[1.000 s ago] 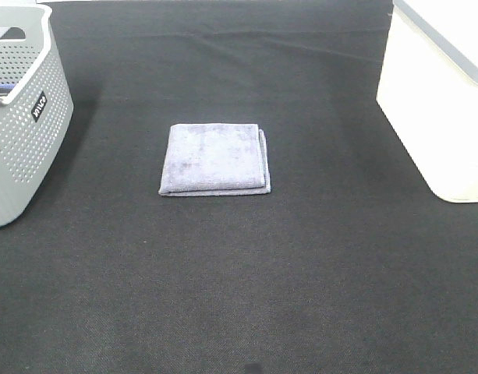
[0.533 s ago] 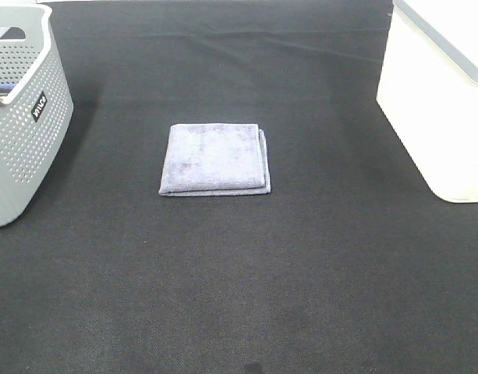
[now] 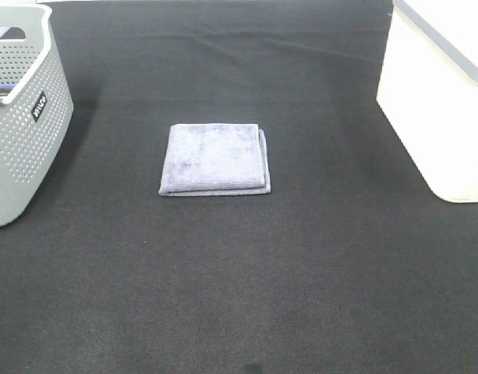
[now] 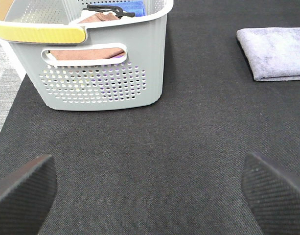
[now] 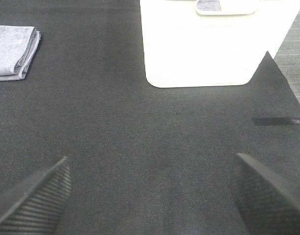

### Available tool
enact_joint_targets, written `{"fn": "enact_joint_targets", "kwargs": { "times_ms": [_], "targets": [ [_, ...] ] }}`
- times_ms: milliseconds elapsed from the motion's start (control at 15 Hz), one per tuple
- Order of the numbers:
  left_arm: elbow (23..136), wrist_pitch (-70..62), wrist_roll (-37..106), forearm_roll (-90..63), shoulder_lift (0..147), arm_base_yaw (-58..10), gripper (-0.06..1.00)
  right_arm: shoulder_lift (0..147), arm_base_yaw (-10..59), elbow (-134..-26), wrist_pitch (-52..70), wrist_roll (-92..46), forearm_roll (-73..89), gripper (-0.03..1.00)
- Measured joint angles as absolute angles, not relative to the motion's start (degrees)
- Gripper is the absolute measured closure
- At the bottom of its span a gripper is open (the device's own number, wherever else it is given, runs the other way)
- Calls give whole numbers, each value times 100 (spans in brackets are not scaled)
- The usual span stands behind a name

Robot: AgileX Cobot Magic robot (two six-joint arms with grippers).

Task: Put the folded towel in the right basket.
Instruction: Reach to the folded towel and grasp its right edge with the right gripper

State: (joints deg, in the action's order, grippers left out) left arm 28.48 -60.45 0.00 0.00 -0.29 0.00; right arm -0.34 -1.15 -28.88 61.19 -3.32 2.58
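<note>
A folded grey-lilac towel [image 3: 214,159] lies flat on the black mat in the middle of the table; it also shows in the left wrist view [image 4: 277,51] and the right wrist view [image 5: 12,51]. The right basket [image 3: 437,97] is plain white and stands at the right edge; it fills the far part of the right wrist view [image 5: 213,44]. Neither gripper shows in the exterior high view. My left gripper [image 4: 150,188] is open and empty, well back from the towel. My right gripper [image 5: 152,196] is open and empty, in front of the white basket.
A grey perforated basket [image 3: 20,117] stands at the left edge and holds folded cloths, seen in the left wrist view [image 4: 91,54]. A short black strip [image 5: 277,121] lies on the mat near the white basket. The mat's edge shows past both baskets.
</note>
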Motion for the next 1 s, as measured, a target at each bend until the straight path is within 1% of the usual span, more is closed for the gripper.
{"fn": "enact_joint_targets", "kwargs": {
  "times_ms": [1000],
  "targets": [
    [2848, -6045, 0, 0, -29, 0, -3, -34, -115, -2888, 6119, -332, 258, 13]
  ]
}}
